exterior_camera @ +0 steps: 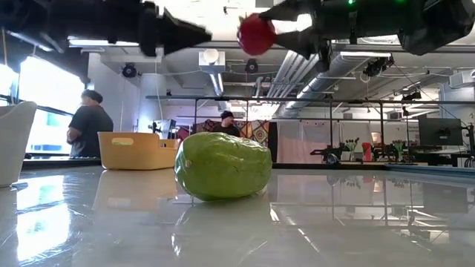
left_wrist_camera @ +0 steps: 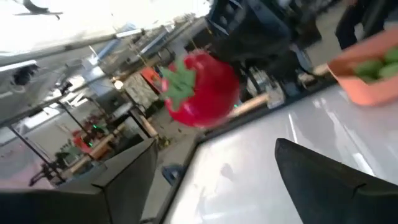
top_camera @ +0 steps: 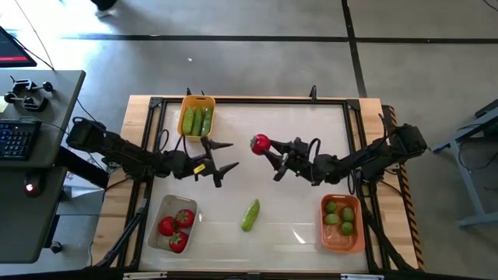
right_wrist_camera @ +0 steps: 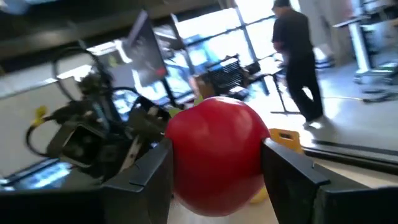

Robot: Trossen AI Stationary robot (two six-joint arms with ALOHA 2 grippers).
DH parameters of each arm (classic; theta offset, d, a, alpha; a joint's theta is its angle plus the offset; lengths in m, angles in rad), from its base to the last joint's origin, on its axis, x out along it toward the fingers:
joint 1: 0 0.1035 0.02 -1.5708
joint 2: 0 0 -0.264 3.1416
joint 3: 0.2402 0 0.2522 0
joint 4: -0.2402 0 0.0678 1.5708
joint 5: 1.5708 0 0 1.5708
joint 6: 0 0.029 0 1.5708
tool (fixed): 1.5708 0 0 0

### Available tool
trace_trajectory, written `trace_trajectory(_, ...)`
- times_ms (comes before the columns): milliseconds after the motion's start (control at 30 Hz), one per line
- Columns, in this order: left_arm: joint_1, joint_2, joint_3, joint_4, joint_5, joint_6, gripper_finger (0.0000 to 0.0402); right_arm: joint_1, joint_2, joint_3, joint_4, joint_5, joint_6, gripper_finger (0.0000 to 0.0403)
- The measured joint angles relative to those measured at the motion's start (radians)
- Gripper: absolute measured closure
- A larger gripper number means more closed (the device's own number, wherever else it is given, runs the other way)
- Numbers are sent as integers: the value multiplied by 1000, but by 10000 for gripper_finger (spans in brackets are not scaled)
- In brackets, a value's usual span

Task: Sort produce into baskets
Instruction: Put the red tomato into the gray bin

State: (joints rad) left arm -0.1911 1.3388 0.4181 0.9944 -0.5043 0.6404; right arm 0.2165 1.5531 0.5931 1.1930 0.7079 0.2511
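arms (top_camera: 132, 155): dark, jointed | loose black cables | yellow tag on left wrist | pointed black jaws

Red tomato (top_camera: 260, 143), green cucumber (top_camera: 250, 215), white table (top_camera: 296, 233).

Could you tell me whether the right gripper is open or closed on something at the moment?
Shut on the tomato: the right gripper has a finger pressed against each side of it, lifted above the table.
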Motion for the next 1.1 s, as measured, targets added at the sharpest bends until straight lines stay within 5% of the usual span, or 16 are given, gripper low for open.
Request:
trace_trajectory(500, -68, 7, 180, -1, -15, 304, 68, 0, 40, 29, 231, -150, -42, 206)
trace_trajectory(767, -74, 137, 293, 4, -79, 453, 68, 0, 40, 67, 252, -210, -44, 206)
trace_trajectory(1100, -101, 263, 380, 197, -186, 654, 68, 9, 39, 78, 247, -234, -65, 206)
